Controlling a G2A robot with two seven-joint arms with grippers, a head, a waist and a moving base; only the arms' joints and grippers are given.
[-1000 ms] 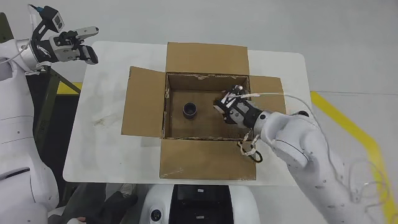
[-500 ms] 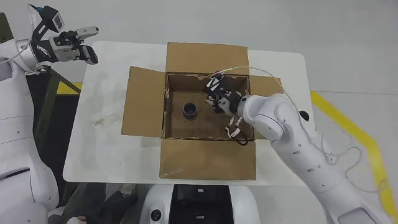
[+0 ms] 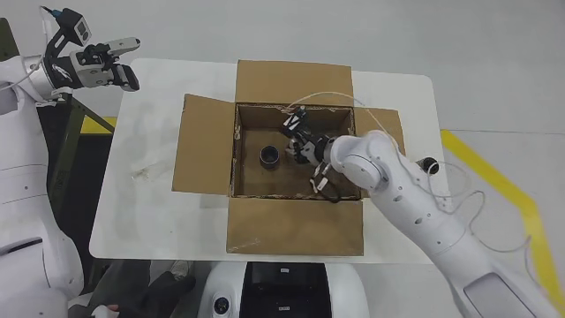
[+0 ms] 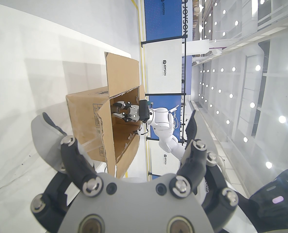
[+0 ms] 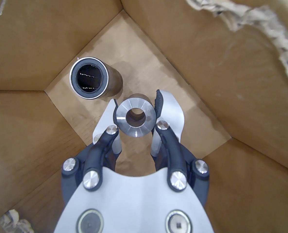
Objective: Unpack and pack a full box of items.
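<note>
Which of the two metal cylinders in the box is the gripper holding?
The thick-walled steel cylinder with the narrow bore, clamped in the right gripper; the black-lined tube stands free beside it.

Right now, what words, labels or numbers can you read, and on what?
Box side: black printed marks, too small to read.
Wall panels: brand lettering only, not quoted; no other words.
Left gripper body: lettering, partly hidden, unreadable.
Tube and sleeve in the box: no print.
</note>
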